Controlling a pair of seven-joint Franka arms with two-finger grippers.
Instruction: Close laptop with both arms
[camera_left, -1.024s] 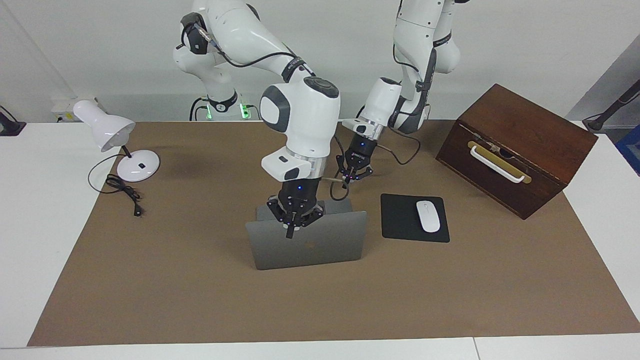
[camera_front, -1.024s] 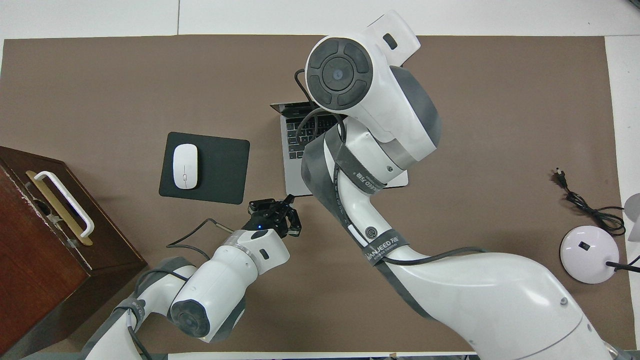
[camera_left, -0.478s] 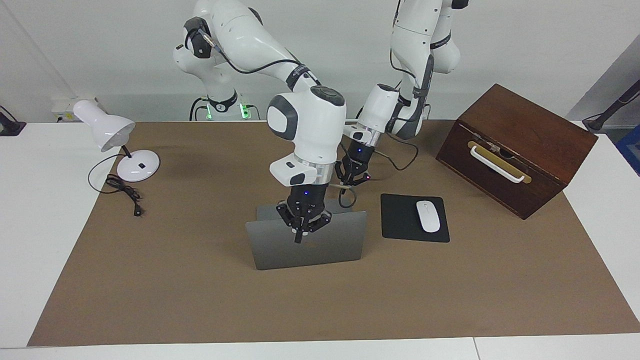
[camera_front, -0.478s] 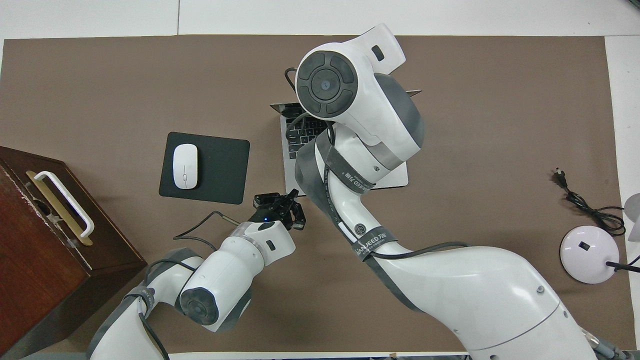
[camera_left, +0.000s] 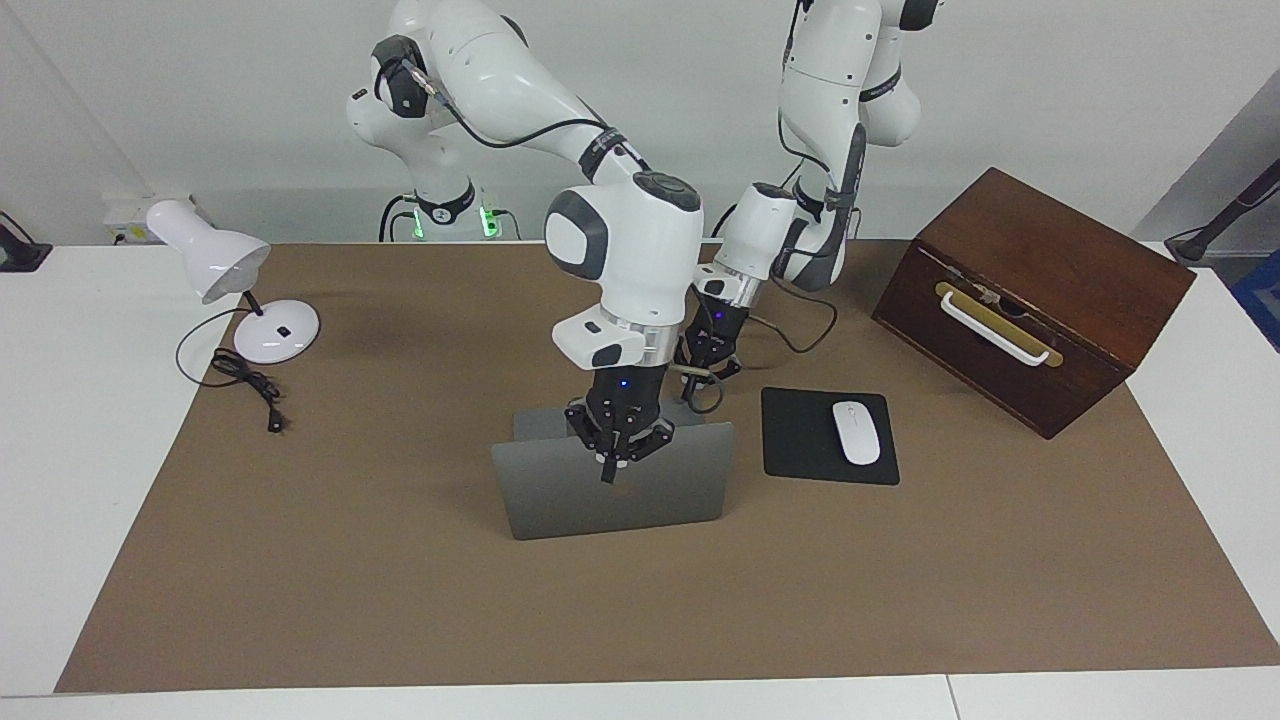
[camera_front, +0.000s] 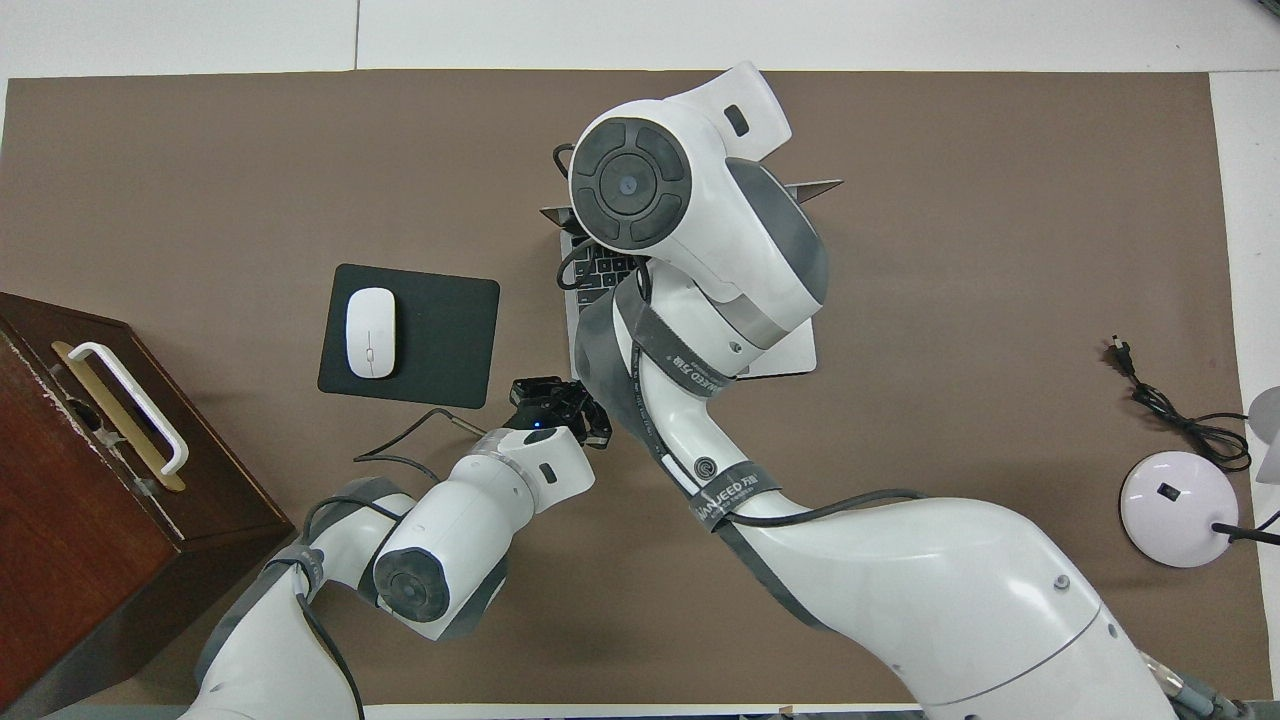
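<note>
Since a second ago, I see both arms shifted: the right gripper (camera_left: 610, 470) has slid along the lid's top edge toward the left arm's end of the table, and the left gripper (camera_left: 706, 368) has dropped lower and closer to the laptop's (camera_left: 640, 495) base.

From my remote seat, the laptop stands open in the middle of the brown mat (camera_left: 400, 580), its lid up and its back with the dark logo turned away from the robots, the keyboard side toward them. My right gripper hangs at the top edge of the lid, its fingertips pressed together and holding nothing, the tip pointing down just over the back of the lid. Whether it actually touches the lid I cannot tell. My left gripper, fingertips also together and empty, sits low by the corner of the laptop's base nearest the robots, on the mouse pad's side.

Beside the laptop, toward the left arm's end, lies the black mouse pad (camera_left: 800, 440) with a white mouse (camera_left: 856, 432) on it. A wooden box (camera_left: 1040, 260) stands farther along that way. At the right arm's end sits a white desk lamp (camera_left: 215, 262).
</note>
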